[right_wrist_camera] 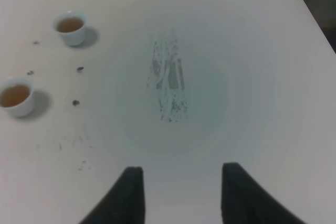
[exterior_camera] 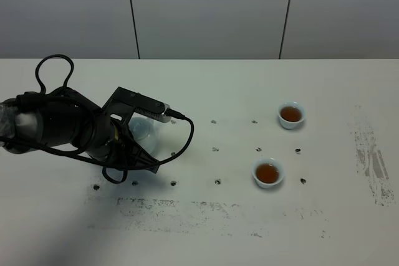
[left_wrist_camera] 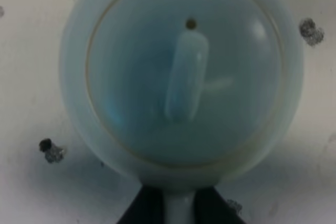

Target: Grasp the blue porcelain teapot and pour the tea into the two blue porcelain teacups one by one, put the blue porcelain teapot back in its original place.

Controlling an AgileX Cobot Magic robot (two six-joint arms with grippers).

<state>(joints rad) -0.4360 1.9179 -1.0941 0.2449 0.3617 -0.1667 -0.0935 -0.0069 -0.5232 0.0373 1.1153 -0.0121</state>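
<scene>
The blue porcelain teapot (exterior_camera: 141, 130) is at the table's left, mostly hidden under my left arm. From above, the left wrist view shows its round lid and long knob (left_wrist_camera: 187, 74). My left gripper (left_wrist_camera: 180, 211) is shut on the teapot's handle, one black finger on each side. I cannot tell whether the pot rests on the table. The two blue porcelain teacups (exterior_camera: 290, 115) (exterior_camera: 268, 173) stand at the right, both holding brown tea; they also show in the right wrist view (right_wrist_camera: 70, 26) (right_wrist_camera: 16, 96). My right gripper (right_wrist_camera: 181, 192) hovers open over bare table, away from the cups.
Small black dot marks (exterior_camera: 215, 149) run in rows across the white table. Grey scuffed patches lie near the front (exterior_camera: 187, 207) and at the right (exterior_camera: 368, 147). A black cable (exterior_camera: 184, 135) loops off my left wrist. The table's right edge (right_wrist_camera: 310, 17) is near my right gripper.
</scene>
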